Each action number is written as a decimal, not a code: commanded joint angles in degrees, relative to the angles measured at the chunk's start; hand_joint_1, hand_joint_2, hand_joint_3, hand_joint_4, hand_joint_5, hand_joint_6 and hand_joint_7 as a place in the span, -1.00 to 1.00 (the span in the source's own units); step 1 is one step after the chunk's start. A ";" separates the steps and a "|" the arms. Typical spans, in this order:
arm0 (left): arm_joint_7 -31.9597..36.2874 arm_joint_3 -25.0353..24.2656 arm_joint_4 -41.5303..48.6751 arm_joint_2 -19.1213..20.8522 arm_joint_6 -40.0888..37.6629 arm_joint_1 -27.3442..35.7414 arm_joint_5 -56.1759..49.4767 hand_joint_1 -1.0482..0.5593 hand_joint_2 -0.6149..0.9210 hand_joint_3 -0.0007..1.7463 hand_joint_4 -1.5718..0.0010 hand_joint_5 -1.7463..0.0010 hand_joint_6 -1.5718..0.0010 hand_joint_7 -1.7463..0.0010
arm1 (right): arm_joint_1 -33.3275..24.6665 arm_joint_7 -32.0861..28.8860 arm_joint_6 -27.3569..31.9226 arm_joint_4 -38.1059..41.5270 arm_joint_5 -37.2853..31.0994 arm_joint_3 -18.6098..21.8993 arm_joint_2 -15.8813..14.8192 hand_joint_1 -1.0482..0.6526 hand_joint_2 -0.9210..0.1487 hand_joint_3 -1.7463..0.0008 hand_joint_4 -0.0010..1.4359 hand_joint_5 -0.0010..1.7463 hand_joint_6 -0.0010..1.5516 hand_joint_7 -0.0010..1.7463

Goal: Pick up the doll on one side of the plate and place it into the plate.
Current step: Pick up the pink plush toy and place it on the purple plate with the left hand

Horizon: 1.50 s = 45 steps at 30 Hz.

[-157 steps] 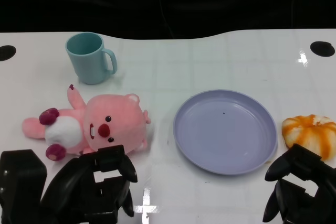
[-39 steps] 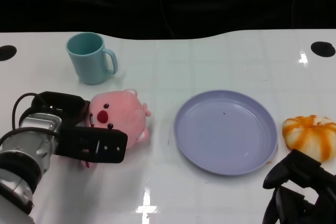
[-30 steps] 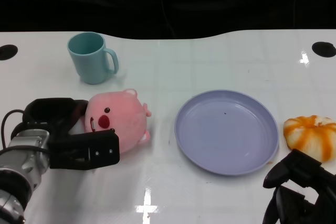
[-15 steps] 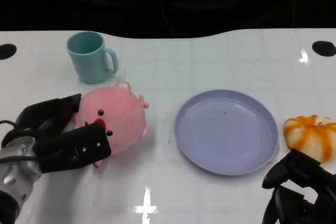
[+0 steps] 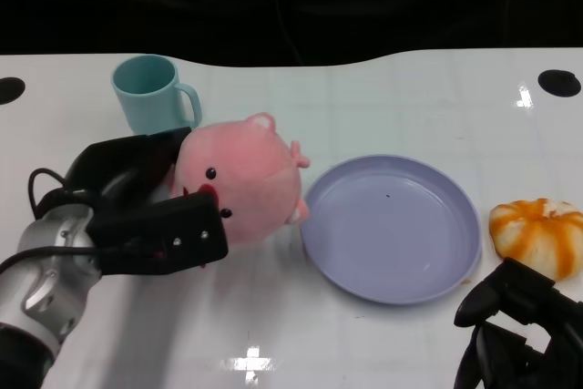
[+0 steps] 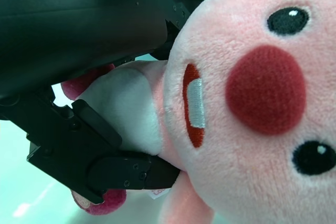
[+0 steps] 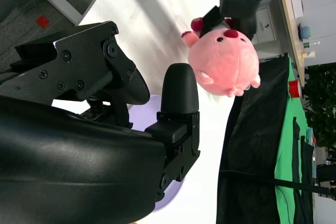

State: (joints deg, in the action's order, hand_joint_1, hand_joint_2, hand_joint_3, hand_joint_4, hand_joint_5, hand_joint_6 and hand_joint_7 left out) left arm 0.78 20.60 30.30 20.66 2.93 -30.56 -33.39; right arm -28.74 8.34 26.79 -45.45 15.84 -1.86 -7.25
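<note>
While seen from the head, carrying step under way: pink doll (image 5: 244, 179) gripped in the left hand (image 5: 146, 211), fingers wrapped around its body, head tipped toward the plate (image 5: 392, 228) and overlapping that plate's near-left rim in the picture, apparently lifted off the bench (image 5: 364, 97) though height hard to judge. Plate itself bare, purple, between the doll and an orange-and-white bun (image 5: 539, 234); teal cup (image 5: 148, 94) behind the doll. Right hand (image 5: 515, 339) low at the bench's near edge, holding nothing; whether spread or curled, cannot tell. From the left wrist, close up: doll's face and white belly filling the frame, black fingers (image 6: 105, 166) pressed across the belly and under the chin, a firm hold by the look of it. From the right wrist: doll hanging clear of the white surface in the far hand, confirming the lift. Next, probably: carry a little farther over the plate's middle, lower, then open the fingers without dragging the soft toy back out.
</note>
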 commanded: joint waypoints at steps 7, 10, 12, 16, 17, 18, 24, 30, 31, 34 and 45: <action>-2.53 1.39 -1.83 -6.16 -5.31 -6.96 -1.41 0.02 0.63 0.02 -0.13 -1.00 0.17 -1.00 | 0.50 0.36 -0.14 0.28 0.84 1.45 -0.73 0.22 -0.64 -0.46 -0.09 1.00 -0.50 1.00; -2.99 1.98 -0.82 -8.28 -5.38 -8.53 -1.05 0.01 0.58 0.13 -0.13 -1.00 0.17 -1.00 | 0.54 0.63 -0.08 0.36 1.25 1.81 -0.70 0.21 -0.63 -0.47 -0.09 1.00 -0.50 1.00; -3.50 2.95 0.22 -9.74 -5.98 -10.03 -1.71 -0.02 0.53 0.10 -0.13 -1.00 0.15 -1.00 | 0.53 0.96 -0.09 0.52 1.61 2.07 -0.68 0.21 -0.63 -0.47 -0.09 1.00 -0.49 1.00; -3.37 4.18 2.59 -12.78 -7.09 -12.45 -2.21 -0.04 0.57 0.09 -0.13 -1.00 0.14 -1.00 | 0.54 1.17 0.04 0.54 1.64 2.27 -0.84 0.20 -0.62 -0.47 -0.09 1.00 -0.49 1.00; -3.35 4.52 3.18 -13.55 -7.46 -13.07 -2.29 -0.04 0.58 0.10 -0.14 -1.00 0.14 -1.00 | 0.54 1.00 0.29 0.24 1.47 2.21 -0.90 0.20 -0.61 -0.47 -0.09 1.00 -0.49 1.00; -3.23 4.77 3.79 -14.28 -7.71 -13.60 -2.28 -0.05 0.58 0.10 -0.15 -1.00 0.14 -1.00 | 0.56 0.80 0.54 -0.04 1.33 2.14 -0.91 0.20 -0.61 -0.47 -0.09 1.00 -0.49 1.00; -2.85 5.60 7.85 -18.29 -9.03 -16.14 -2.13 -0.05 0.60 0.11 -0.15 -1.00 0.18 -1.00 | 0.61 0.76 0.24 0.15 1.12 1.88 -0.83 0.20 -0.62 -0.47 -0.09 1.00 -0.50 1.00; -2.10 7.26 13.09 -22.34 -10.46 -19.37 -2.61 -0.07 0.69 0.00 -0.07 -1.00 0.11 -0.67 | 0.66 0.19 1.52 -0.44 1.57 1.86 -0.60 0.21 -0.63 -0.47 -0.11 1.00 -0.50 1.00; -1.95 7.44 13.80 -22.98 -10.74 -19.81 -2.64 -0.08 0.70 -0.02 -0.06 -1.00 0.06 -0.44 | 0.69 0.27 1.53 -0.45 1.60 1.90 -0.66 0.22 -0.63 -0.47 -0.11 1.00 -0.51 1.00; -1.66 7.15 16.29 -25.39 -10.82 -21.01 -1.76 -0.04 0.69 -0.08 -0.04 -1.00 0.13 -0.70 | 0.83 0.41 1.32 -0.16 1.54 1.85 -0.67 0.22 -0.63 -0.47 -0.12 1.00 -0.51 1.00; -9.77 6.99 14.62 -25.79 -11.11 -20.56 1.61 -0.38 1.00 -0.77 0.60 0.03 0.51 0.82 | 0.87 0.57 0.87 -0.04 1.26 1.71 -0.77 0.21 -0.62 -0.48 -0.11 1.00 -0.51 1.00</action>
State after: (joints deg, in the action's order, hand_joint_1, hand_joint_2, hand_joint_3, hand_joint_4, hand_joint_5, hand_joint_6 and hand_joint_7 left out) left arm -7.85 27.27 46.10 -6.15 -8.34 -50.32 -31.63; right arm -27.76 8.86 27.89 -45.29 16.88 -0.21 -7.47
